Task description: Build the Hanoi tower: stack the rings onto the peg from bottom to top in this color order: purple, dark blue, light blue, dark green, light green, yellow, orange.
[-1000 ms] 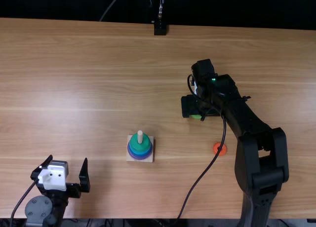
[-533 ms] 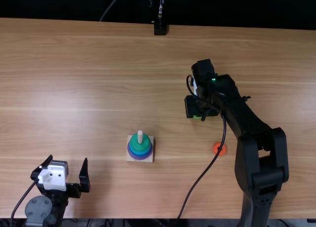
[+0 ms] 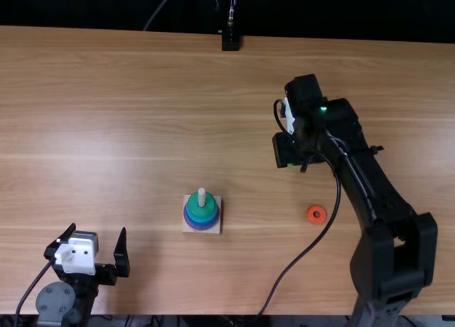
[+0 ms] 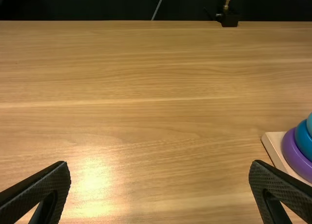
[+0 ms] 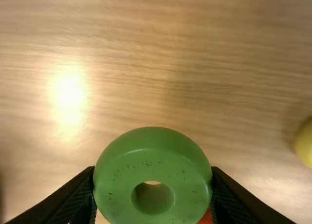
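In the top view my right gripper (image 3: 287, 152) is over the right half of the table, a sliver of the light green ring (image 3: 292, 165) by it. In the right wrist view this gripper (image 5: 153, 182) is shut on the light green ring (image 5: 156, 158), held above the table. The peg (image 3: 202, 193) bears purple (image 3: 205, 228), blue and dark green (image 3: 202, 207) rings. The orange ring (image 3: 317, 215) lies flat to the peg's right; a yellow ring (image 5: 304, 143) rests beside the held one. My left gripper (image 3: 97, 232) stands open at lower left; in its wrist view the gripper (image 4: 160, 168) holds nothing.
The square wooden base (image 3: 215, 227) under the peg sits between the arms on the table (image 3: 128, 128). The right arm's cable (image 3: 288, 269) loops over the table's near part, right of the base. A black stand (image 3: 230, 41) is at the far edge.
The right gripper has closed on the light green ring, and its arm has shifted a little to the right, uncovering more of the orange ring. The left arm has stayed still.
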